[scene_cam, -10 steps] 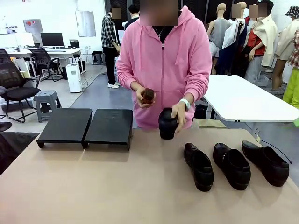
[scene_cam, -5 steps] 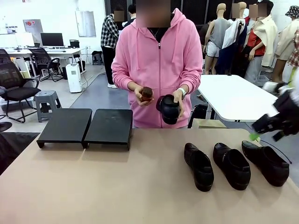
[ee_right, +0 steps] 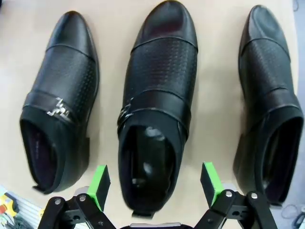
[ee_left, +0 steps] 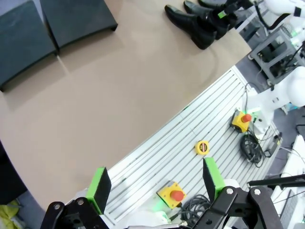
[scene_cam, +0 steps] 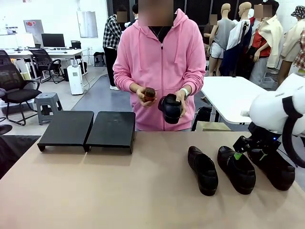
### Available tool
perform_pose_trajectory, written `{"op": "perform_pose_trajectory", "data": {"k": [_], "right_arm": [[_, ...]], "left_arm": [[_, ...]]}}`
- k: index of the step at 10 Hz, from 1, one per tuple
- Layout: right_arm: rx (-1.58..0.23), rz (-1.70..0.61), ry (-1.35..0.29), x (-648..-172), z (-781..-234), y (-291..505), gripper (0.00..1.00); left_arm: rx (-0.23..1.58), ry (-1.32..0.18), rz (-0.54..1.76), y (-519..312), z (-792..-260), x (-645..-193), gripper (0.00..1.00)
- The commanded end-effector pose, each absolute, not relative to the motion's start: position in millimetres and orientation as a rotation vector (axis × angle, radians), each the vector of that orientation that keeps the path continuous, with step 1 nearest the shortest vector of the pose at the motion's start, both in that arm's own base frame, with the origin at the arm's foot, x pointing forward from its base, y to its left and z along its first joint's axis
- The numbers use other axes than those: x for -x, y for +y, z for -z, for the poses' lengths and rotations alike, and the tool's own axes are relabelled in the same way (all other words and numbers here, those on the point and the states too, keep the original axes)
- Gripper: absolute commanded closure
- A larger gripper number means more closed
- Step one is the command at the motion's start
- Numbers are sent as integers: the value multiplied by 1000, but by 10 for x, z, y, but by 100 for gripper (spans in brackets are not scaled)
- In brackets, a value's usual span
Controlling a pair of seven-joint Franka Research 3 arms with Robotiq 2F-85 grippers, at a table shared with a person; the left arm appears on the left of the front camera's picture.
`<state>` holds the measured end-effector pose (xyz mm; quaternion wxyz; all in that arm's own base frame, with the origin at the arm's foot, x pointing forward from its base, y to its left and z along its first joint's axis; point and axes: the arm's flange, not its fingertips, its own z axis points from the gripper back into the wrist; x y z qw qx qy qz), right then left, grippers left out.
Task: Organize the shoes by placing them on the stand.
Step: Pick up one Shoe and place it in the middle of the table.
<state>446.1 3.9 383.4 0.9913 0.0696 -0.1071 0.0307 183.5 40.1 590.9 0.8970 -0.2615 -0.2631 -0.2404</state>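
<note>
The right pincer [ee_right: 155, 183] is poised, released, over the middle shoe [ee_right: 157, 86] of three on the bench [scene_cam: 119, 191], with the stand [scene_cam: 86, 129] well apart. Glossy leather could be dropped from a shallow grip. The left pincer [ee_left: 155, 181] is likewise released.

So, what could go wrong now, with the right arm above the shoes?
1. The open right fingers hover over the middle shoe. The two neighbouring shoes lie close, so one may get bumped.
2. The stand is far across the table, so the glossy shoe might slip on the way.
</note>
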Motion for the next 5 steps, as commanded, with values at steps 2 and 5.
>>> {"op": "perform_pose_trajectory", "data": {"k": [2,5], "right_arm": [[-128,-46,-234,-4756,-3553,-35,0],[-137,-34,-188,-4775,-3447,-107,0]], "left_arm": [[557,-549,518,429,-5921,-1828,0],[557,-549,518,429,-5921,-1828,0]]}}
